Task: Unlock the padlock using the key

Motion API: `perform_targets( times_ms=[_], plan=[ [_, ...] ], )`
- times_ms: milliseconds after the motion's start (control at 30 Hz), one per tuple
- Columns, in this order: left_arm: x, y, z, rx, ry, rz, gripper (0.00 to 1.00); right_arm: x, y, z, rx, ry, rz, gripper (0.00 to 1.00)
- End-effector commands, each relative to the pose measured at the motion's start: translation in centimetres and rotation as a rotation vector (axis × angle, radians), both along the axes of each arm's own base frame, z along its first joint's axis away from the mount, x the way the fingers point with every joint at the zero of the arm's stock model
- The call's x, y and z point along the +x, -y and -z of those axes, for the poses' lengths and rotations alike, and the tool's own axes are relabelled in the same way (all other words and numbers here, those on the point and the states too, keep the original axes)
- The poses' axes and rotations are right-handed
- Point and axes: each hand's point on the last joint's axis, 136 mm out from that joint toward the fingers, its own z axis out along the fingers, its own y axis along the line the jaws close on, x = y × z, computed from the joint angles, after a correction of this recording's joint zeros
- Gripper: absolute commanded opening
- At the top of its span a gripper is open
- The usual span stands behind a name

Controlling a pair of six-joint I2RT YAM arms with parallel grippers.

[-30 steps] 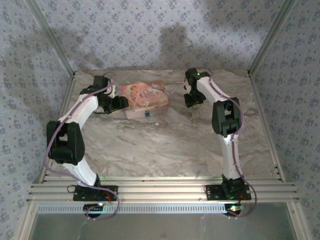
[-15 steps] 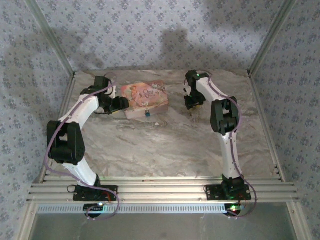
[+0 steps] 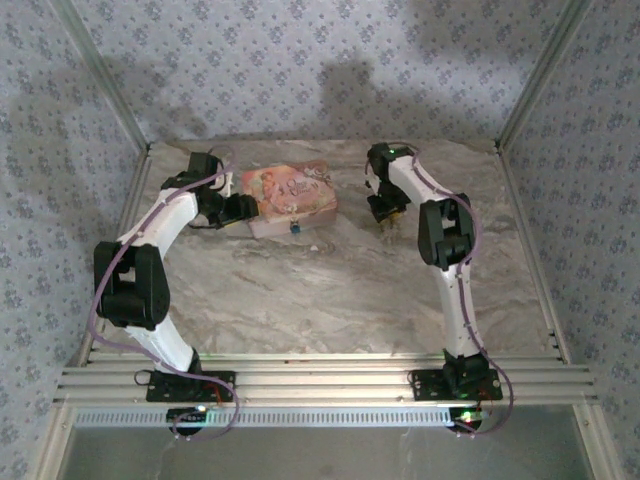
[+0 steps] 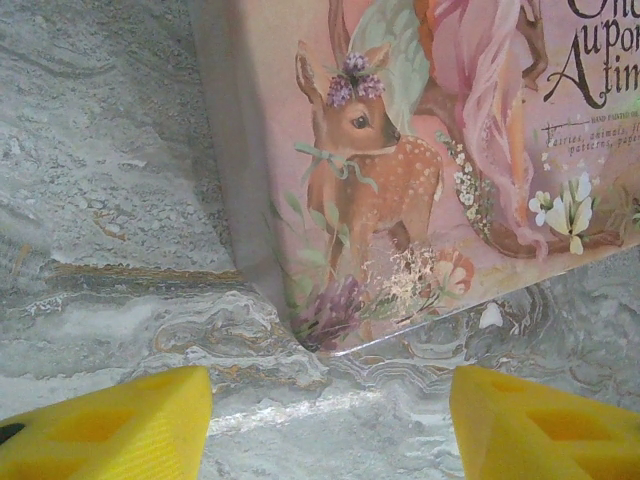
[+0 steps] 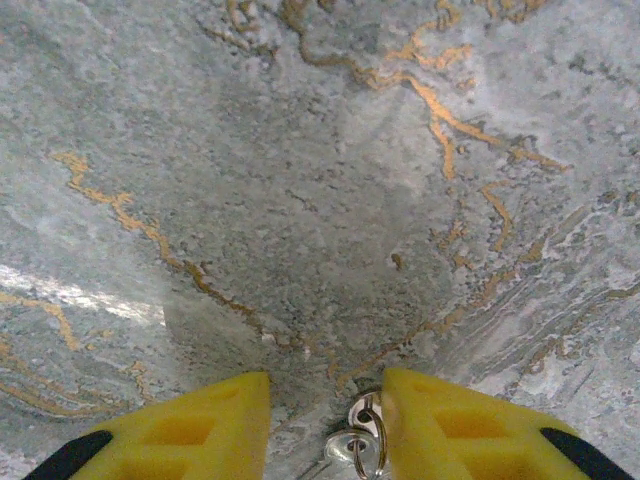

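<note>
- The right pincer (image 5: 326,390) is straddling the key (image 5: 357,443) on the desk (image 5: 300,200), jaws part-spread and not clamping it.
- The left pincer (image 4: 330,395) is gaping at the pink box (image 4: 420,160) corner, grasping nothing.
- The padlock (image 3: 295,229) is sitting at the box's front. Lifting, inserting and turning the key are all remaining.

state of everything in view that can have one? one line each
pink box: closed, flat on table.
padlock: at pink box's near side; shackle too small to read.
left gripper: open, just short of pink box's corner.
right gripper: jaws partly apart, pointing down at table.
key: on its ring, between right gripper's fingers; grip unclear.
</note>
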Motion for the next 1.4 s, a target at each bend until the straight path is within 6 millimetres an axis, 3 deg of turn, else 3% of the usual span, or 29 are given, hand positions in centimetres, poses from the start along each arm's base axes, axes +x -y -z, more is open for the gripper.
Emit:
perform_targets(
  times_ms=[0, 367, 767, 900, 1367],
  plan=[
    [-0.6, 0.1, -0.7, 0.008, 0.014, 0.022, 0.64, -2.3, 0.7, 1.7, -0.080, -0.109, -0.045, 0.33],
    [-1.2, 0.0, -0.9, 0.015, 0.023, 0.027, 0.64, -3.1, 0.2, 0.7, -0.069, -0.106, -0.011, 0.22],
    [-2.1, 0.1, -1.3, 0.006, 0.030, 0.040, 0.64, -2.4, -1.6, -3.4, 0.065, -0.009, 0.101, 0.45],
    [-2.4, 0.5, -1.4, 0.002, 0.033, 0.057, 0.64, -2.2, -1.2, -4.2, 0.100, 0.019, 0.180, 0.46],
    [-2.8, 1.7, -0.8, 0.006, 0.020, 0.093, 0.64, -2.8, 0.5, -2.1, 0.129, -0.012, 0.296, 0.39]
  ],
)
